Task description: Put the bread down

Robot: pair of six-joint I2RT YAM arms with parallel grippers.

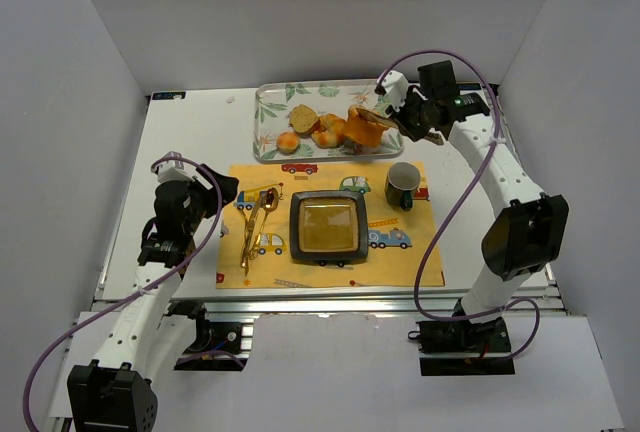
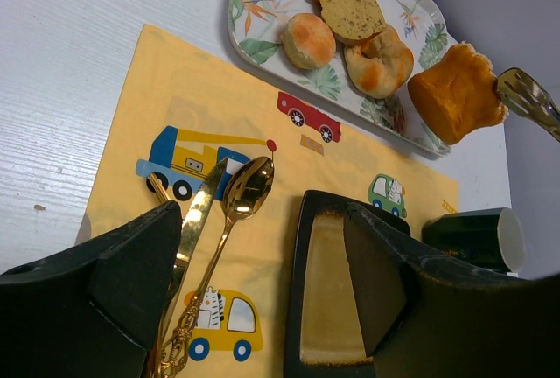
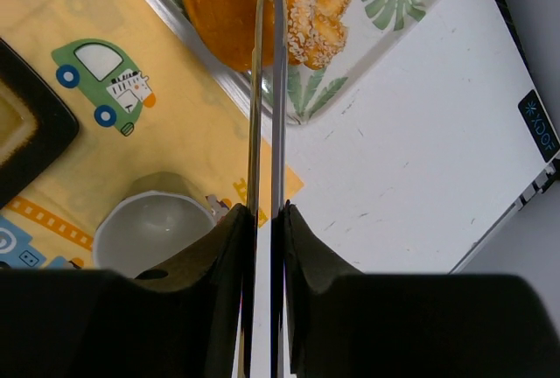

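Observation:
The bread [image 1: 365, 130] is a golden-orange bun, held tilted between the tips of metal tongs [image 1: 388, 118] over the right end of the leaf-print tray [image 1: 268, 112]. My right gripper [image 1: 418, 115] is shut on the tongs' handles. In the right wrist view the tong blades [image 3: 267, 89] run from my gripper [image 3: 267, 212] up to the bread [image 3: 219, 10]. The left wrist view shows the bread [image 2: 455, 89] at the tray's rim with the tong tip [image 2: 528, 98] on it. My left gripper [image 1: 220, 192] is open and empty above the placemat's left side [image 2: 262, 220].
A dark square plate [image 1: 328, 227] sits mid-placemat [image 1: 420, 267], with a dark green mug [image 1: 403, 184] to its right. Gold cutlery [image 1: 255, 222] lies left of the plate. A small orange roll [image 1: 288, 141], a brown cut-faced roll [image 1: 303, 117] and a pale knotted bun [image 1: 326, 133] lie on the tray.

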